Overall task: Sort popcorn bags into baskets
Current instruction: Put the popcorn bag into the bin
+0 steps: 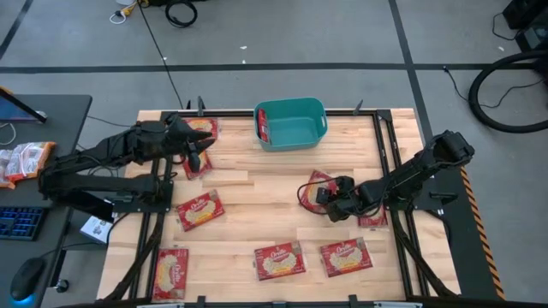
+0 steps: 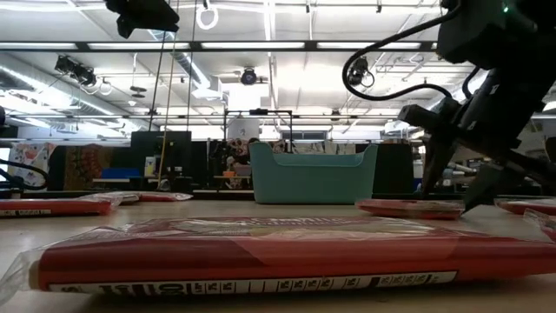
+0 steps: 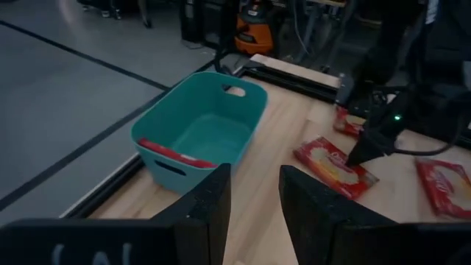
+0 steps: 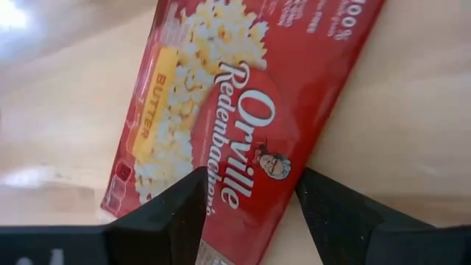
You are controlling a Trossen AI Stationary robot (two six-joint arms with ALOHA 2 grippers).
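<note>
Target bag [image 1: 318, 186] lies flat on the desk [image 1: 257, 224], right of centre in the high view, below the tub [image 1: 291, 124]. Its long axis runs diagonally, one short end toward the tub.

Right gripper [image 1: 332, 202] is low over the bag's near end, jaws released and straddling it, not yet clenched; probably lined up to pinch.

One bag [image 1: 264, 126] already stands against the tub's left wall.

Left gripper [image 1: 198, 144] waits at upper left, jaws parted, empty, over another bag [image 1: 198, 164].
</note>
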